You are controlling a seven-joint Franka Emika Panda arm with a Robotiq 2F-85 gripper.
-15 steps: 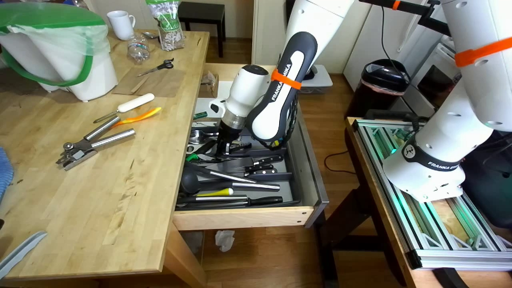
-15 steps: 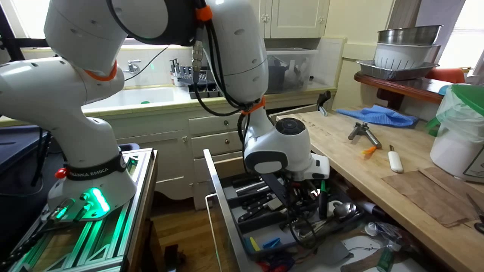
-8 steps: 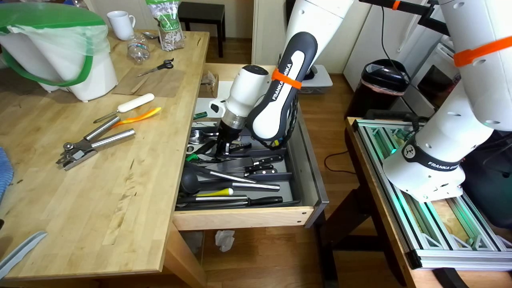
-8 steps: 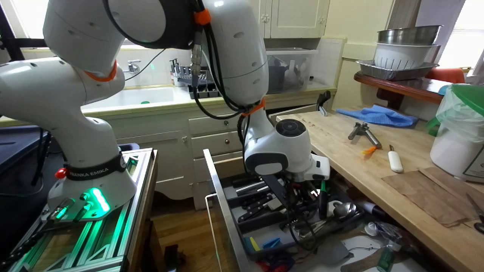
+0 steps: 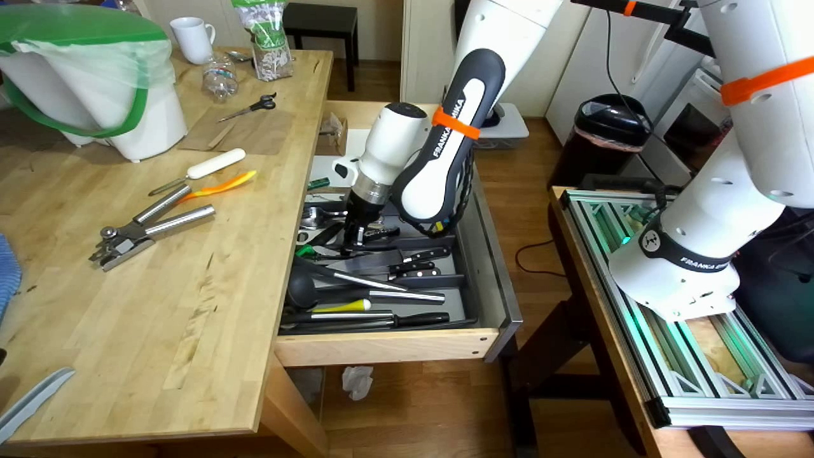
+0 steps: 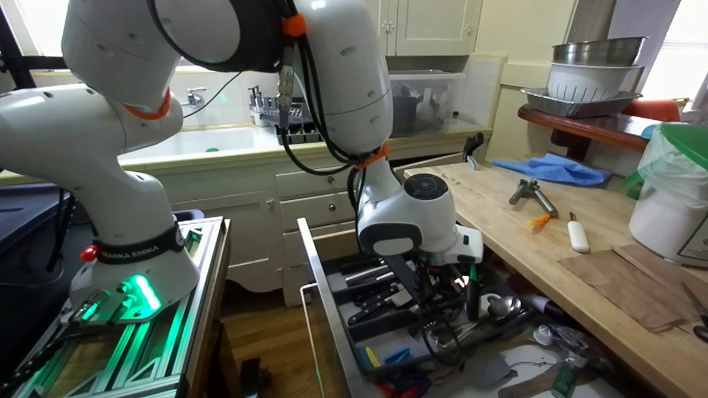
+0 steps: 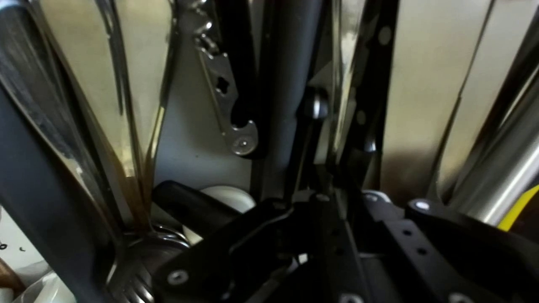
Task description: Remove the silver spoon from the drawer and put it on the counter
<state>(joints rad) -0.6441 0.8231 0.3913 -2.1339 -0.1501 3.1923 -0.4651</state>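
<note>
Extending beside the wooden worktop [image 5: 210,318], the drawer [image 5: 381,346] holds a divided cutlery tray [image 6: 387,338]. Inside, the claw [image 7: 344,200] is narrow, a slim silver handle [image 7: 348,46] reaching between its jaws; whether it grips, or whether this is the spoon, I cannot tell.

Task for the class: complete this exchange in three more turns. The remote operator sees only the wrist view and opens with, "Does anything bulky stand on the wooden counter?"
Observer: Yes. In both exterior views, a green-topped white bucket stands on the counter.
Operator: And where am I working, relative to that counter?
Observer: In the open drawer, which sits between the counter and the robot's base.
</note>
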